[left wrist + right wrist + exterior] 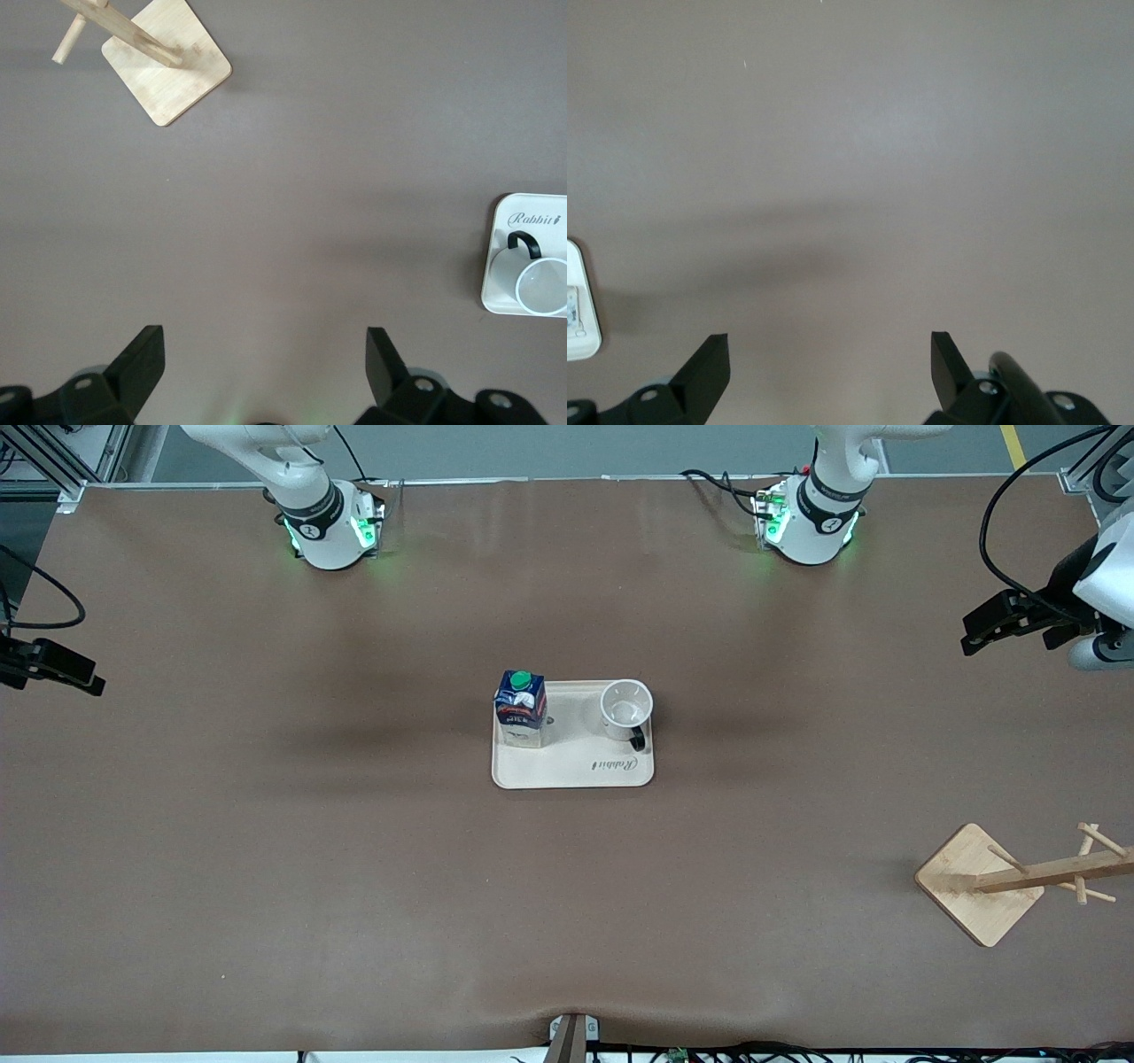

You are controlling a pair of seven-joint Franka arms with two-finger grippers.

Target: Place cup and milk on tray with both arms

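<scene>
The cream tray lies at the middle of the table. The milk stands upright on the tray's corner toward the right arm's end. The white cup stands upright on the tray's corner toward the left arm's end, its black handle toward the front camera. My left gripper is open and empty above the left arm's end of the table. In the left wrist view my left gripper is over bare table, with the cup and tray far off. My right gripper is open and empty above the right arm's end; in the right wrist view only the tray's edge shows.
A wooden mug rack with pegs stands toward the left arm's end, nearer the front camera than the tray; it also shows in the left wrist view. The arm bases glow green along the table's edge farthest from the front camera.
</scene>
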